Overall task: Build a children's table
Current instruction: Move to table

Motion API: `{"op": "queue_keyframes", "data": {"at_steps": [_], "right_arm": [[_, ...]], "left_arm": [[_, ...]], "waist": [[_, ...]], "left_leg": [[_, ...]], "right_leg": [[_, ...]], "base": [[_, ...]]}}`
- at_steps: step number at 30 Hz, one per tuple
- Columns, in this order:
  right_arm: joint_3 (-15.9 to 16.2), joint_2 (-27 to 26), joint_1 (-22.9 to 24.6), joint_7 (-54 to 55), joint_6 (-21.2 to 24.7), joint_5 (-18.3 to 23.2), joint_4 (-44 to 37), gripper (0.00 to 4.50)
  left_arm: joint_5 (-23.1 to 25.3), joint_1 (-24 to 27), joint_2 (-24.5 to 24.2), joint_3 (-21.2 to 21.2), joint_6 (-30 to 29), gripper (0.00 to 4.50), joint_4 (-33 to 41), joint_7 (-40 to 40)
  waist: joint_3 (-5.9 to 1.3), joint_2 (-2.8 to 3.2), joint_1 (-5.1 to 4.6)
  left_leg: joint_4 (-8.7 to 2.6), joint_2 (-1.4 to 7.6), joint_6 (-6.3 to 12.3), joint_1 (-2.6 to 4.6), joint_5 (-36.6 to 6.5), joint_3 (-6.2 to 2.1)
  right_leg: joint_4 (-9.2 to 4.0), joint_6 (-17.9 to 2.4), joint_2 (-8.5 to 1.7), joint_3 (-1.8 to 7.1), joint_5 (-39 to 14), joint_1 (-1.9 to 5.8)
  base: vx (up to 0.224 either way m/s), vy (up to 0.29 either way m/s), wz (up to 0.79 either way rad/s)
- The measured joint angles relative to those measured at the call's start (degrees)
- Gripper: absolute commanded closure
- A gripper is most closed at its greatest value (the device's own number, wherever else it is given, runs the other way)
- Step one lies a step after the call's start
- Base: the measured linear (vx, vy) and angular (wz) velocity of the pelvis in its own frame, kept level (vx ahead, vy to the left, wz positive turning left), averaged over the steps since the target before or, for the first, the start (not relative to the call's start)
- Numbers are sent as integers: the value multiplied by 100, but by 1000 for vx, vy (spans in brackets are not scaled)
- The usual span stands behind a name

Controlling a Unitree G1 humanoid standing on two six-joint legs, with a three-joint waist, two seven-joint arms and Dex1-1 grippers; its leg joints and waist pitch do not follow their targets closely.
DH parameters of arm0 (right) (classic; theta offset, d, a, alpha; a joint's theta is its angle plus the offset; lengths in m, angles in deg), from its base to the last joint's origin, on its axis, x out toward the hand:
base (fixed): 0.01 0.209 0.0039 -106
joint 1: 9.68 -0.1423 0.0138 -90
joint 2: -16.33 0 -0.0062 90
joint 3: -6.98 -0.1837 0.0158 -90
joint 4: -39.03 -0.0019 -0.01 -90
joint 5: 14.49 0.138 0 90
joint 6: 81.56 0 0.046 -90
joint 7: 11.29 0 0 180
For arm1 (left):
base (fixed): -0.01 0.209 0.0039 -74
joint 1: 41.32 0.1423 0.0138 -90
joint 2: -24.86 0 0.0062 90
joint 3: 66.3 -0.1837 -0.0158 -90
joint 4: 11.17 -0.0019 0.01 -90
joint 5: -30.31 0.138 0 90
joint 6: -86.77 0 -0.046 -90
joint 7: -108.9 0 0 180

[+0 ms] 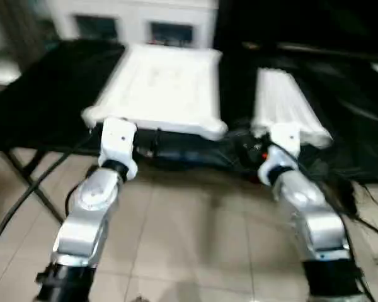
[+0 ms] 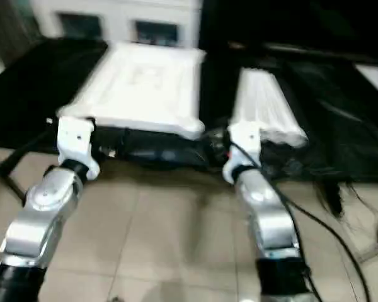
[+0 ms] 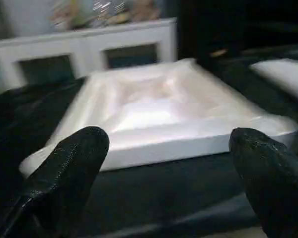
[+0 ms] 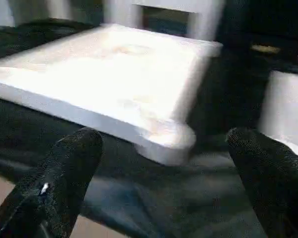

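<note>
Both tools gape near, seemingly untouching, table top.

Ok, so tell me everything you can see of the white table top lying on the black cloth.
The table top is a white rectangular slab that looks like plastic, with rounded, bulging corners and a shallow stepped recess in its upward face. It lies flat on a black cloth, its near edge toward the robot, in front of a white cabinet. The bundle of white legs lies apart on its right. Both open grippers are short of its near edge; nothing grips it.
</note>
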Motion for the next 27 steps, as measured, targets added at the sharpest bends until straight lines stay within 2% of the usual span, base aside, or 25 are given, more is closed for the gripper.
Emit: {"op": "queue_keyframes", "data": {"at_steps": [1,2,4,5,6,7,8,9,10,11,13,14,15,16,17,18,19,20,21,22,23,24,25,26,27], "right_arm": [[69,-104,-46,-11,-29,31,-11,4],[70,-105,-27,-13,-32,39,-15,4],[38,-60,7,-11,-30,37,-15,4],[0,-39,30,-8,-30,34,-15,4],[-34,-37,49,0,-28,30,-15,4],[-80,-24,64,22,-28,21,-18,4],[-104,25,102,30,-26,12,-22,4],[-181,81,169,39,-22,-3,-12,4],[-284,124,185,89,-19,-22,19,4],[-351,137,182,121,-22,-41,18,4],[-373,148,165,162,-22,-56,13,4],[-360,119,153,163,-24,-54,13,4],[-354,103,151,166,-24,-50,8,4],[-358,84,146,190,-23,-44,-3,4],[-346,36,143,202,-13,-38,-2,4],[-270,-69,145,196,-9,-16,-3,4],[-209,-115,134,187,-7,5,-13,4],[-193,-93,137,181,-7,8,-28,4],[-195,-52,134,172,-7,9,-30,4],[-200,-19,112,141,-7,5,-47,4],[-202,16,109,130,-7,-2,-54,4],[-209,54,108,122,-6,-6,-54,4],[-239,99,112,104,-3,-12,-50,4],[-336,182,165,92,9,-24,-38,4],[-451,260,158,85,18,-34,-24,4]], "left_arm": [[13,32,-75,73,-58,0,-28,6],[38,11,-103,82,-67,0,-40,6],[57,-36,-96,87,-66,0,-39,6],[57,-38,-78,75,-69,0,-44,5],[56,-38,-73,62,-71,0,-46,6],[55,-66,-57,50,-72,0,-46,11],[53,-81,7,16,-78,0,-67,24],[48,-118,119,-82,-96,0,-105,40],[42,-136,141,-160,-99,0,-103,55],[43,-156,137,-159,-106,0,-107,55],[43,-197,128,-139,-108,0,-105,56],[40,-194,127,-121,-113,0,-106,57],[39,-192,126,-115,-117,0,-106,58],[40,-192,125,-107,-116,0,-103,58],[41,-156,108,-85,-116,0,-101,59],[43,-111,68,-35,-124,0,-122,56],[44,-111,53,21,-132,0,-147,55],[45,-111,52,86,-135,0,-165,52],[45,-113,55,99,-133,0,-163,53],[45,-121,51,111,-133,0,-161,53],[45,-131,56,106,-133,0,-162,53],[45,-141,59,101,-131,0,-161,55],[46,-149,96,100,-132,0,-169,54],[38,-218,212,-65,-135,0,-175,73],[30,-249,268,-166,-127,0,-160,97]], "waist": [[-12,-1,-1],[-22,18,-7],[-39,-8,-29],[-51,-68,-70],[-50,-129,-106],[-53,-314,-153],[-54,-409,-162],[-48,-348,-157],[-52,-320,-120],[-54,-316,-116],[-59,-265,-78],[-48,-212,-9],[-49,-136,15],[-56,29,28],[-40,141,70],[-34,149,66],[-48,83,75],[-50,69,77],[-65,41,81],[-77,-6,45],[-84,-60,-21],[-102,-154,-53],[-117,-233,-45],[-146,-176,-64],[-152,-177,-55]], "left_leg": [[19,-76,27,61,-86,5],[25,-109,51,107,-132,12],[22,-181,64,192,-225,69],[11,-246,57,266,-292,131],[-11,-317,38,352,-338,204],[-30,-444,-3,482,-416,353],[28,-519,-4,539,-490,398],[221,-476,200,544,-609,370],[508,-472,296,459,-664,244],[721,-485,280,341,-655,157],[864,-471,203,90,-612,18],[837,-436,82,-85,-539,-28],[711,-365,-17,-214,-463,-38],[284,-210,-62,-248,-353,-6],[212,-35,-126,-167,65,51],[244,-27,-121,-108,21,117],[220,-32,-83,-41,-60,247],[177,-19,-86,69,-128,370],[99,-4,-97,170,-158,479],[0,0,-119,278,-189,607],[-56,-12,-141,359,-218,693],[-89,-52,-189,447,-266,797],[-51,-87,-214,453,-335,828],[205,-109,67,349,-470,580],[552,-180,177,153,-515,400]], "right_leg": [[663,31,8,290,-40,-282],[934,78,11,407,-30,-478],[1042,282,-44,527,82,-934],[943,379,-129,547,205,-1167],[743,334,-197,564,336,-1266],[284,202,-322,713,653,-1250],[344,198,-351,860,935,-1191],[371,183,-233,931,828,-1111],[332,144,-125,996,771,-1011],[306,122,-67,1016,729,-939],[276,51,33,1008,652,-791],[271,47,70,974,584,-691],[245,53,123,929,540,-613],[223,110,250,871,458,-529],[260,153,342,870,389,-501],[368,172,290,873,302,-486],[674,183,170,828,197,-609],[951,209,30,753,181,-756],[957,218,-102,678,208,-837],[863,189,-226,625,256,-937],[644,141,-327,608,348,-962],[405,112,-407,620,449,-971],[453,254,-438,716,542,-913],[439,220,-319,758,446,-848],[415,201,-253,817,406,-809]], "base": [[189,90,13],[189,90,13],[156,37,5],[153,8,0],[168,-45,-2],[200,-109,10],[200,-109,10],[205,-139,19],[207,-114,9],[207,-114,9],[181,-54,6],[171,-26,4],[164,25,1],[135,81,-11],[135,81,-11],[160,127,-39],[205,112,-50],[205,112,-50],[190,63,-53],[179,-2,-47],[179,-2,-47],[211,-76,-42],[240,-99,-19],[240,-99,-19],[232,-87,3]]}}
